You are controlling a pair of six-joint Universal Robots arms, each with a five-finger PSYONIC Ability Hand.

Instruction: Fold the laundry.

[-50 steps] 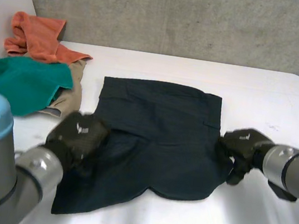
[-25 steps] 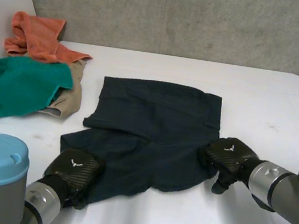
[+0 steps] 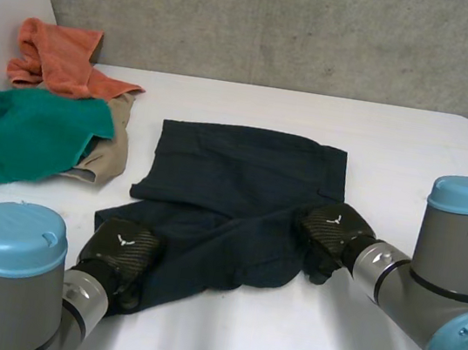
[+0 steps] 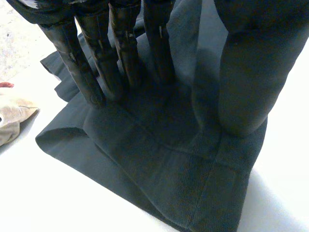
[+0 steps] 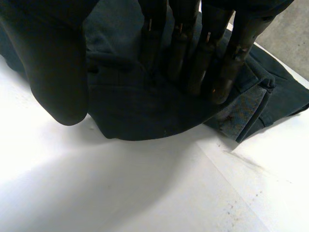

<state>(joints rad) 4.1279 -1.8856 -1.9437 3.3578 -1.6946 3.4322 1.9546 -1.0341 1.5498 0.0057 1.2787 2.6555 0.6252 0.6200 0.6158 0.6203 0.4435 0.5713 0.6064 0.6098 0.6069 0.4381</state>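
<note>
An orange cloth (image 3: 58, 56), a green cloth (image 3: 29, 131) and a beige cloth (image 3: 112, 152) are heaped together at the left of the white table (image 3: 414, 149). Dark shorts (image 3: 242, 176) are spread in the middle, partly folded over themselves. Their near left corner is pressed down by the left hand (image 3: 121, 253), its fingers (image 4: 123, 48) straight and nothing gripped. Their near right edge is pressed by the right hand (image 3: 331, 232), its fingers (image 5: 205, 53) also straight, with the thumb by the hem.

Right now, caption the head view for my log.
Left hand and right hand press near corners of the dark shorts.
</note>
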